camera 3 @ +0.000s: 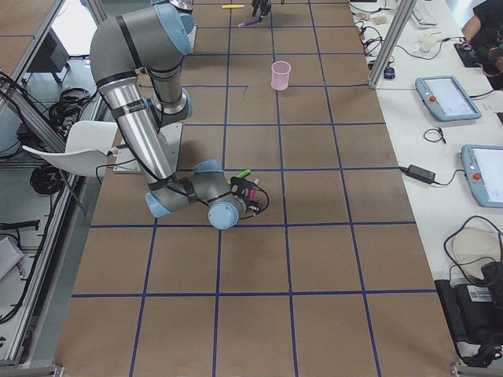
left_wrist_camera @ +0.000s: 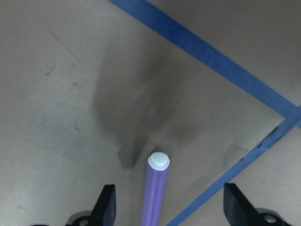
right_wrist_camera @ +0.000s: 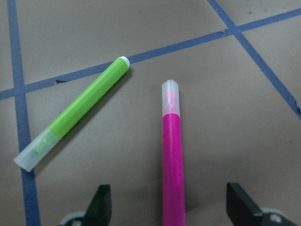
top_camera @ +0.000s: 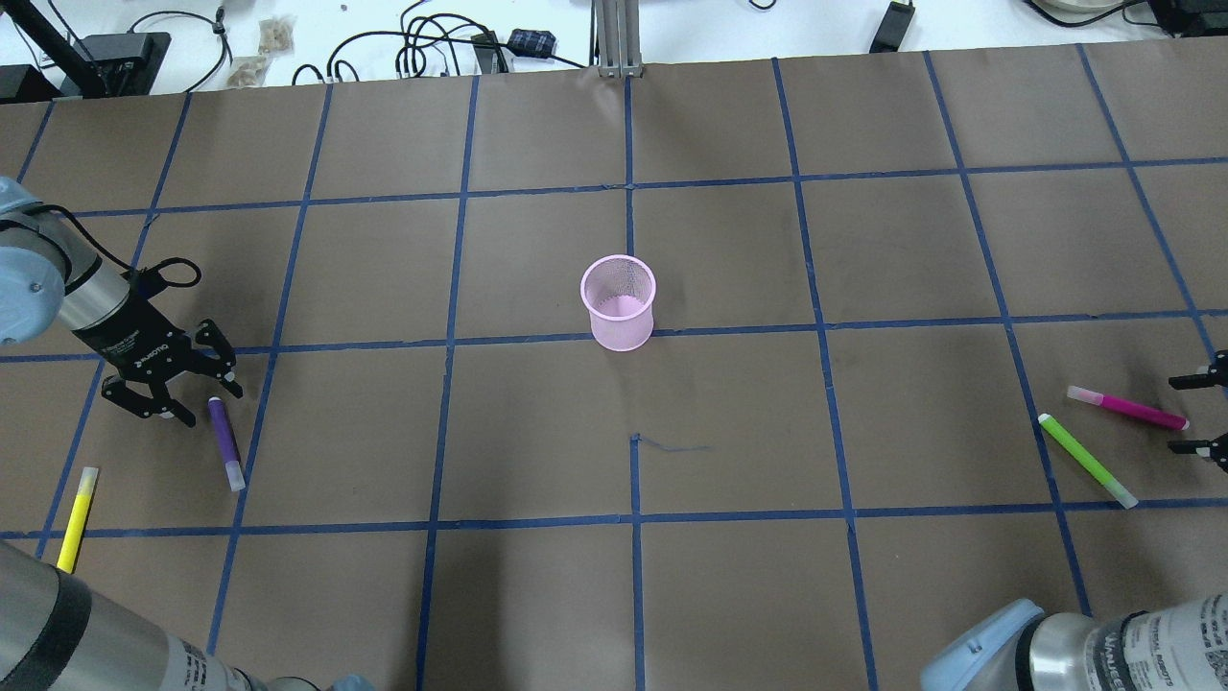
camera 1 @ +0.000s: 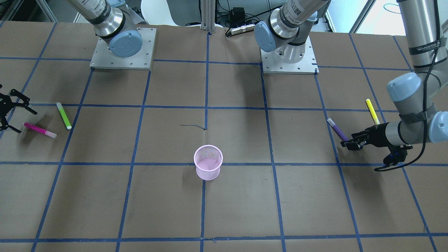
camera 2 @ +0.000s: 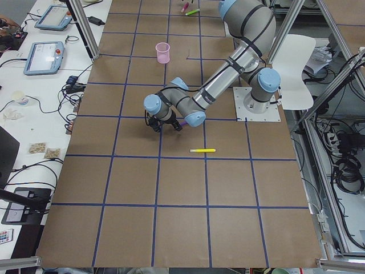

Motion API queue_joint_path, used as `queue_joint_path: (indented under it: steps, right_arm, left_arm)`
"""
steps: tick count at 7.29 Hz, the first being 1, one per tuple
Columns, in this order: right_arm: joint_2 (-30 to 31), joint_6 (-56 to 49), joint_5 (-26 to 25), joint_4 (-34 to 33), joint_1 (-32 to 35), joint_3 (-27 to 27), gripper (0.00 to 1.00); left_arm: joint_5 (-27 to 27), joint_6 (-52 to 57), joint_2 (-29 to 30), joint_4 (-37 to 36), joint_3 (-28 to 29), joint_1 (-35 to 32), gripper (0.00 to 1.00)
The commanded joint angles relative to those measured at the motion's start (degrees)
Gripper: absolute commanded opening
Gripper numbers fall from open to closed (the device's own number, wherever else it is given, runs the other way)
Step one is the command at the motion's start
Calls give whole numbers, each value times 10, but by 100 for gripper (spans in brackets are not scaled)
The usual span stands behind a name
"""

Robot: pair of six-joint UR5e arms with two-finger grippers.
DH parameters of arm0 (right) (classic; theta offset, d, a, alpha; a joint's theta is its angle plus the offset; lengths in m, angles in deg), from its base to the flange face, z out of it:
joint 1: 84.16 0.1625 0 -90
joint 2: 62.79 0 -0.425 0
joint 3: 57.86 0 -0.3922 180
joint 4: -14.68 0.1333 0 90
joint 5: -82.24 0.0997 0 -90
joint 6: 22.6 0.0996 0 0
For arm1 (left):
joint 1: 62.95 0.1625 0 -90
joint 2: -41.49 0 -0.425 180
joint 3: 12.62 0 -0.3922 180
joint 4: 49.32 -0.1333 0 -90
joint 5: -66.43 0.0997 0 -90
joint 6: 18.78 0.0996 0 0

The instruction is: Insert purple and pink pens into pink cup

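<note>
Widely parted, left pincer [left_wrist_camera: 168,207] astride purple pen [left_wrist_camera: 155,193]; right pincer [right_wrist_camera: 170,205], pink pen [right_wrist_camera: 173,155]

Robotics lab: taped-grid table [top_camera: 537,595], teach pendants [camera 3: 448,98], cable clutter [top_camera: 422,48].

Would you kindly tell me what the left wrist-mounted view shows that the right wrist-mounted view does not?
Only the left wrist view shows the purple pen, lying between the open jaws of the left gripper. Only the right wrist view shows the pink pen, between the open jaws of the right gripper, and the green pen lying apart beside it. Both show the brown table crossed by blue tape.
</note>
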Motion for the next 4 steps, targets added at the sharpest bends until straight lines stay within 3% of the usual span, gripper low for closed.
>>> queue_joint_path:
  steps: [1, 2, 4]
  right_arm:
    - [-2, -13, -3, -7, 0, -2, 87]
    - [-2, -13, -5, -8, 0, -2, 87]
    - [-2, -13, -5, -9, 0, -1, 78]
  left_arm:
    - [1, 0, 3, -1, 0, 0, 65]
    - [7, -1, 9, -2, 1, -1, 65]
    - [6, 1, 14, -17, 1, -1, 65]
